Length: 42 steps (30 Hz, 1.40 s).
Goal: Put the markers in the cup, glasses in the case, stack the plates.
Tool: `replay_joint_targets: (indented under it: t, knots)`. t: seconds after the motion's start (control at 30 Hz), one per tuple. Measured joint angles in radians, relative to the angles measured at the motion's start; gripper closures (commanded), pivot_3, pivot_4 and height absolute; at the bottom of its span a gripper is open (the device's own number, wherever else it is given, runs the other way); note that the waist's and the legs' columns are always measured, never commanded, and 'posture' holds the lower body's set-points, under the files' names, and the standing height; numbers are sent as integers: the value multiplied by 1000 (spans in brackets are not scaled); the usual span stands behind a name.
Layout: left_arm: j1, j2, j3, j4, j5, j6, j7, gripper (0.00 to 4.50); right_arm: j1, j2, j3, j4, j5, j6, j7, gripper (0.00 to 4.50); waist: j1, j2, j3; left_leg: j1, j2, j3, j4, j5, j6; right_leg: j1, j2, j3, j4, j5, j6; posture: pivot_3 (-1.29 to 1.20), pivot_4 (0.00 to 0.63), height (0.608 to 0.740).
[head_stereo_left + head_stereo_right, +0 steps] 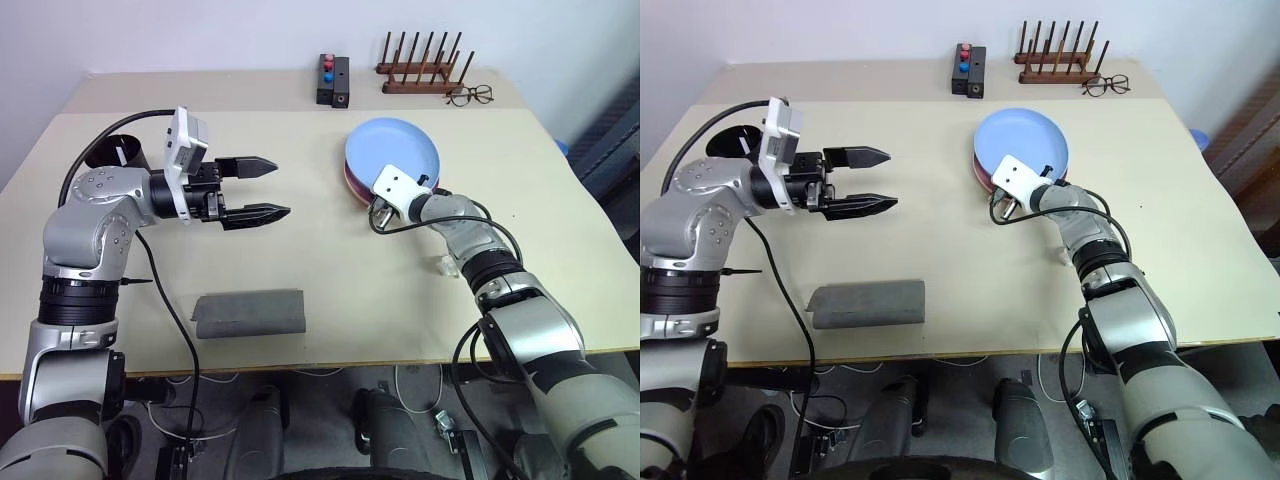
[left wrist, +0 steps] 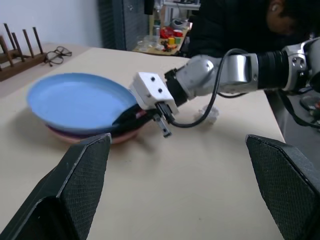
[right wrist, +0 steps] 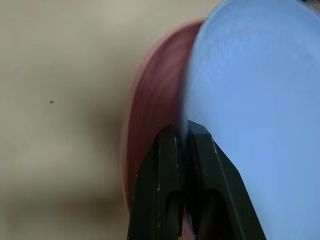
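The right claw (image 3: 184,137) has its two black fingers pressed together, their tips at the edge of the light blue plate (image 3: 260,100). That plate lies over the pink plate (image 3: 155,95) on the beige desk (image 3: 60,75).

Both arms are silver-grey metal with rounded joint housings and black ribbed bands. Black cables loop along each. A white boxy camera block sits on each wrist. The left gripper (image 1: 255,188) has black, tapered fingers (image 1: 262,164) with textured pads.
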Motion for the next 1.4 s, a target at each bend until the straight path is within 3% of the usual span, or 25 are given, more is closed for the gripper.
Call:
replay_joint_targets:
  t: [0.07,0.27,0.47,0.67,0.8,1.0,1.23,1.4]
  knots:
    - [6,8,1,-6,-2,1,2,0,-8,-6,-18,10,16,21,39,3031,0,0,0,1,0,0,0,0,0,0,0,0,1,0,0,0,150,740]
    - [6,9,1,-5,-3,0,17,0,-8,-21,-91,-1,77,43,95,38,-3,0,0,1,0,0,0,0,0,0,0,0,1,0,0,0,150,740]
    - [5,9,0,3,-2,-5,17,0,-8,-35,-176,-95,165,90,149,38,-1,1,0,1,0,0,0,0,0,0,0,0,2,0,0,0,150,740]
    - [2,7,-1,18,-2,-10,12,0,17,-105,-271,-348,322,219,293,38,2,1,0,1,0,0,0,0,0,0,0,0,2,0,0,0,150,740]
    - [-6,8,-3,20,-1,-21,7,0,149,-154,-275,-578,429,392,431,38,4,1,0,1,0,0,0,0,0,0,0,0,3,0,1,0,150,740]
    - [-10,7,-4,18,-2,-21,3,0,308,-263,-297,-765,456,508,442,38,9,0,0,1,0,0,0,0,0,0,0,0,2,-1,-1,0,150,740]
    - [49,35,-16,-53,-40,39,-49,0,567,-452,-354,-1005,535,854,451,38,4,1,0,2,0,0,0,0,0,0,0,1,3,-2,-3,0,150,740]
    - [43,14,-37,-50,-43,35,-48,0,613,-512,-333,-1095,534,1010,412,38,4,1,0,3,0,1,2,0,0,0,0,2,3,-2,-5,0,150,740]
